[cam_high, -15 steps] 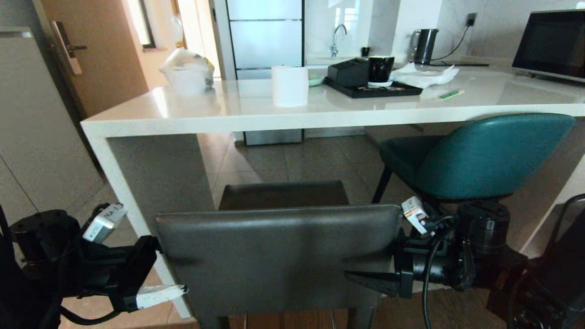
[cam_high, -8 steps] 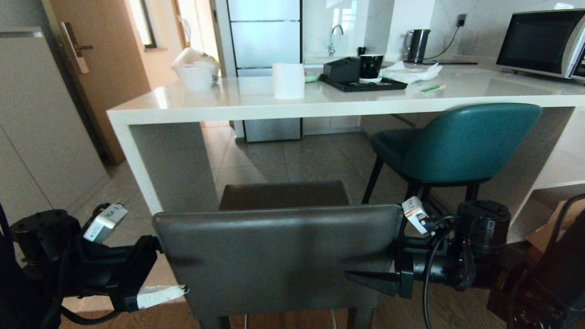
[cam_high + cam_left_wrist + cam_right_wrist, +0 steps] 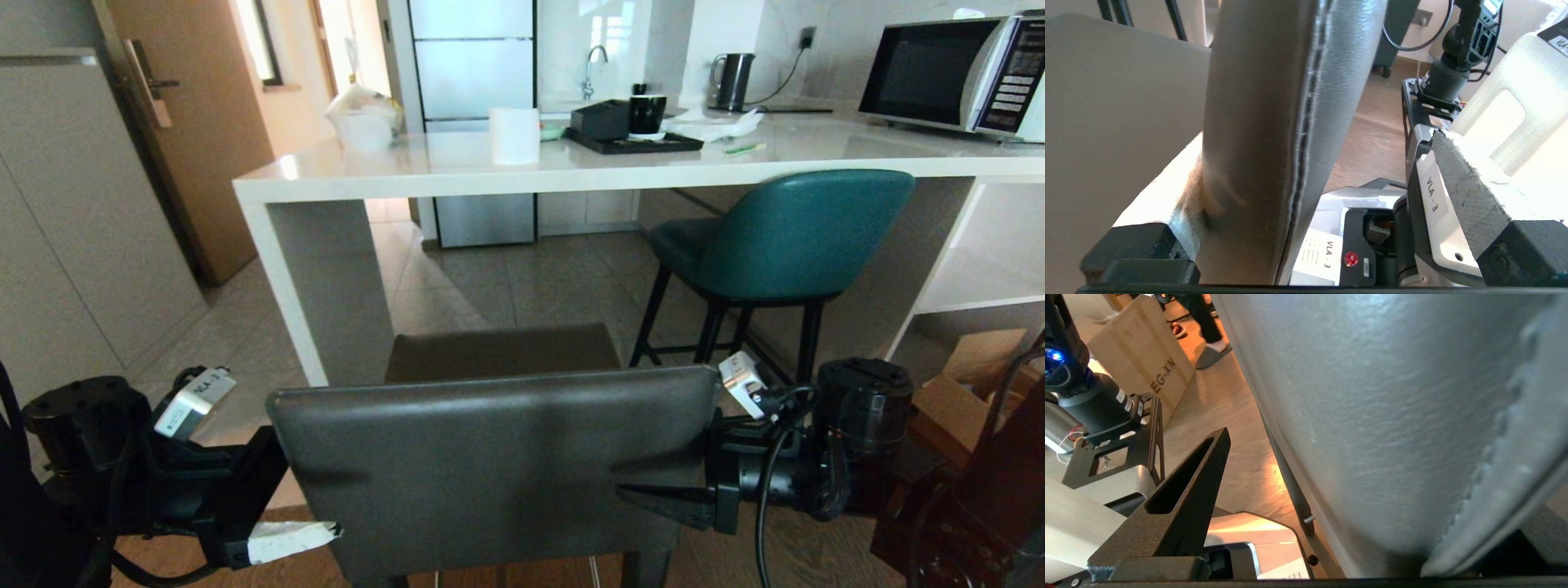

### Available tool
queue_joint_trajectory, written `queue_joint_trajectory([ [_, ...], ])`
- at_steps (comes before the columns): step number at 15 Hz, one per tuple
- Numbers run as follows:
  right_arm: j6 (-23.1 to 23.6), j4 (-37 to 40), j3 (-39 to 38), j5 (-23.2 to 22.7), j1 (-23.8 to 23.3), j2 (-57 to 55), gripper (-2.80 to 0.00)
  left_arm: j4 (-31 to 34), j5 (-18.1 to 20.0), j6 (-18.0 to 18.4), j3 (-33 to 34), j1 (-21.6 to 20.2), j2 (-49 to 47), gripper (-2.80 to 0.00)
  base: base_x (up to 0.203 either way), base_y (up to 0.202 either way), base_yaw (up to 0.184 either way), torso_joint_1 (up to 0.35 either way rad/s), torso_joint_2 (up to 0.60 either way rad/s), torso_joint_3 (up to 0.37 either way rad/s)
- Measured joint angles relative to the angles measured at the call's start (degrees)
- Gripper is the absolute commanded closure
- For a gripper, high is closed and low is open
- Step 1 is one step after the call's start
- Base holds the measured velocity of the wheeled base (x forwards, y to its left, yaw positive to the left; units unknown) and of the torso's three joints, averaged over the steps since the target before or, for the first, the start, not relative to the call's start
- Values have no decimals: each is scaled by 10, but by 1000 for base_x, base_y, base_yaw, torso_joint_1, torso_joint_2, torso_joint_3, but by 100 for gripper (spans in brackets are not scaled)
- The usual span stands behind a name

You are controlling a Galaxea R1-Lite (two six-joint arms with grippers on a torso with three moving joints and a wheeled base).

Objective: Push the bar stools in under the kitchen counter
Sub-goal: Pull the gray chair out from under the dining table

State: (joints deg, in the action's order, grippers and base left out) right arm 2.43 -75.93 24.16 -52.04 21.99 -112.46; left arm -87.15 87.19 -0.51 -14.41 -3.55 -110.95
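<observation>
Nearest me, the grey stool (image 3: 490, 465) stands on wood flooring (image 3: 800, 555), well short of the counter. My left gripper (image 3: 273, 498) straddles its backrest edge, jaws wide; my right gripper (image 3: 694, 482) does likewise on the other side, one finger behind the back. Beyond, grey floor tiles (image 3: 522, 278). The teal stool (image 3: 784, 237) sits partly under the white kitchen counter (image 3: 571, 167). On top: tray (image 3: 637, 143), paper roll (image 3: 514, 135), microwave (image 3: 947, 73).

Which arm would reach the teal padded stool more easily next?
Right, probably: right tool sits at the dark grey leather stool's right edge, the teal padded stool's side; left tool at its left.
</observation>
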Motion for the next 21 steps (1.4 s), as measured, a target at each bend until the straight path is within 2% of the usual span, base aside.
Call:
queue_joint_trajectory([
  [2,0,1,-1,-1,0,0,-280,0,1,0,1,0,2,-280,-123,0,-6,-5,6,2],
  [10,3,0,9,0,0,-6,-280,0,0,0,0,1,3,-280,0,0,0,0,0,0],
  [17,3,-29,53,3,16,-50,-280,-1,-3,1,43,0,16,-280,0,0,0,0,0,0],
  [21,3,-38,42,1,18,-57,-280,1,2,-2,30,2,20,-280,0,0,0,0,0,0],
])
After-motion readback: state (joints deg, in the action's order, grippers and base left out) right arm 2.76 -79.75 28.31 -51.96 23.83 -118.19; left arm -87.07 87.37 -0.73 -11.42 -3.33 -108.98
